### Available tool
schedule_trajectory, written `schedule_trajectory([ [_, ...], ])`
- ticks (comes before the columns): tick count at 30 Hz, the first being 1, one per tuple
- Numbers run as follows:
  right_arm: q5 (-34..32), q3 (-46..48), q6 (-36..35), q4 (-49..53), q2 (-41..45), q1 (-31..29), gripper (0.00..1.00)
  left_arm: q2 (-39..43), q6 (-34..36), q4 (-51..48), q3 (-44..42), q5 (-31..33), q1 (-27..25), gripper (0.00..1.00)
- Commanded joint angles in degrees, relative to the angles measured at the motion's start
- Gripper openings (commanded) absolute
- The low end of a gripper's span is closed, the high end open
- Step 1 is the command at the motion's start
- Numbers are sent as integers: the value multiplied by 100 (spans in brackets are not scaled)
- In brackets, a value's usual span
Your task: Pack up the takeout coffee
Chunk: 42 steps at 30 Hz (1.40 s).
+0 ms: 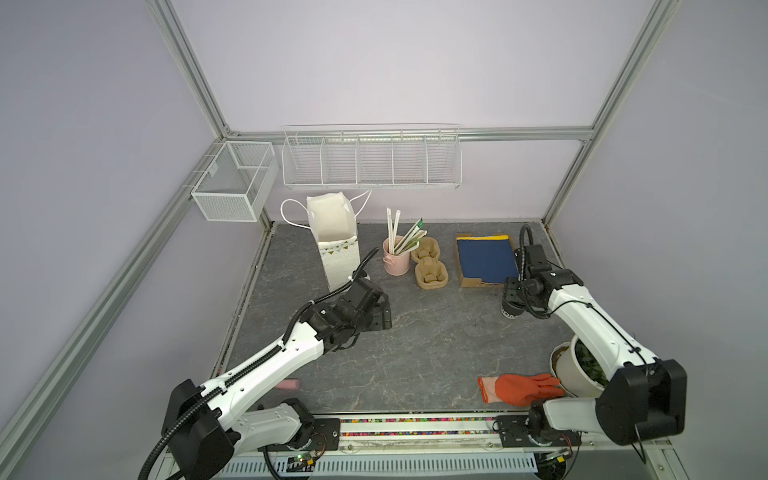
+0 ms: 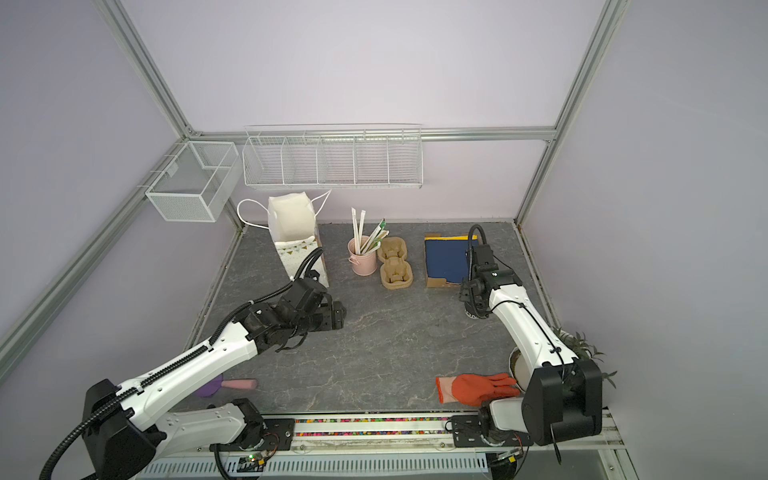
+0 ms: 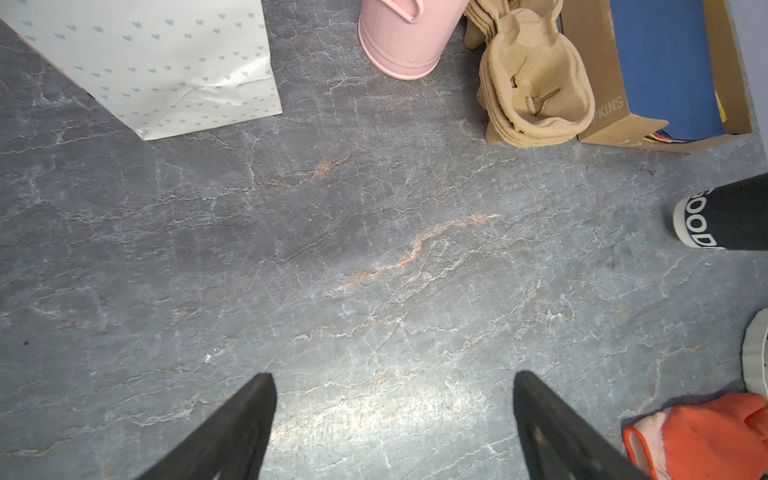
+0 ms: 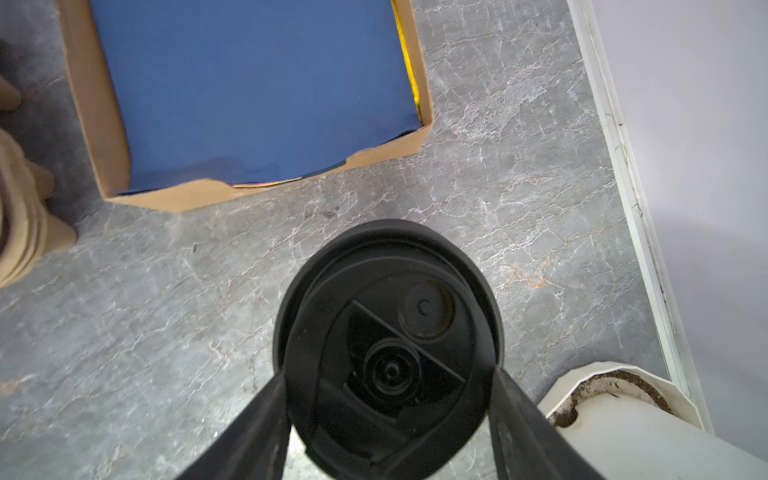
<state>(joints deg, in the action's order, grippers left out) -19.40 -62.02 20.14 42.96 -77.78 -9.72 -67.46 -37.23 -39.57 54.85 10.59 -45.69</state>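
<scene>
In a top view my right arm hides most of the takeout coffee cup (image 1: pixel 510 312), which stands near the bench's (image 1: pixel 415 353) right edge, just beside the napkin box (image 1: pixel 484 259); I can't read its lettering there. Left wrist view: the cup is cut off, showing "GOOD"; the box shows "PKINS"; my left gripper (image 3: pixel 395 415) is spread wide and empty. Right wrist view: the black lid (image 4: pixel 390 332) hides the cup's body; my right gripper (image 4: pixel 390 372) is clamped against both of its sides.
</scene>
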Motion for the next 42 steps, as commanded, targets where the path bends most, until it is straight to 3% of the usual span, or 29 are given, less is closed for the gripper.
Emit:
schedule_trajectory([
  [1, 167, -74, 88, -186, -65, 61, 69, 143, 32, -80, 18, 21, 34, 90],
  [22, 314, -252, 60, 12, -199, 181, 85, 216, 10, -247, 246, 20, 47, 90],
  [27, 376, -377, 80, 67, 284, 163, 91, 440, 107, -465, 640, 228, 148, 90],
  [30, 493, -609, 10, 200, 509, 23, 91, 528, 187, -539, 943, 37, 617, 90],
  [35, 507, -976, -139, 404, 547, -623, 93, 470, 209, -763, 1484, -817, 1720, 89],
  [42, 906, -1241, -353, 313, 202, -1252, 93, 463, 449, -1187, 2084, -870, 2486, 89],
])
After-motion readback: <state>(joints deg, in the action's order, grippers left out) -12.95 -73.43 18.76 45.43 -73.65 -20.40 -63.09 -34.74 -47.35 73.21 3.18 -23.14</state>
